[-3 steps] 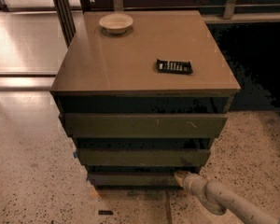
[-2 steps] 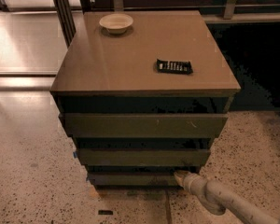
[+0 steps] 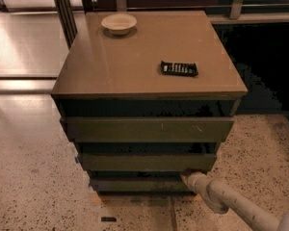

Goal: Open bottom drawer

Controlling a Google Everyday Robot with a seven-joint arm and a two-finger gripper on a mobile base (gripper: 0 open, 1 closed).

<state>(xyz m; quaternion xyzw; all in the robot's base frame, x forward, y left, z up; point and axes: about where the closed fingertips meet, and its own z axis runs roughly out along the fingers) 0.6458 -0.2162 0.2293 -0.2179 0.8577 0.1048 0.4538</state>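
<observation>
The cabinet has three stacked flat drawer fronts under a tan top [image 3: 149, 57]. The bottom drawer [image 3: 135, 185] is the shortest and darkest, a dark grey-green strip just above the floor. Above it are the mid-sized olive-brown front [image 3: 147, 161] and the widest olive front [image 3: 147, 129]. My gripper [image 3: 187, 178] sits at the end of the pale arm [image 3: 231, 203] that comes in from the lower right. Its tip is at the right end of the bottom drawer's top edge, in the dark gap under the middle front.
A white bowl [image 3: 118, 23] sits at the back left of the cabinet top and a black remote-like object [image 3: 179, 69] lies right of centre. Speckled floor [image 3: 33, 177] surrounds the cabinet. A dark recess [image 3: 265, 66] is to the right, metal posts [image 3: 62, 8] behind.
</observation>
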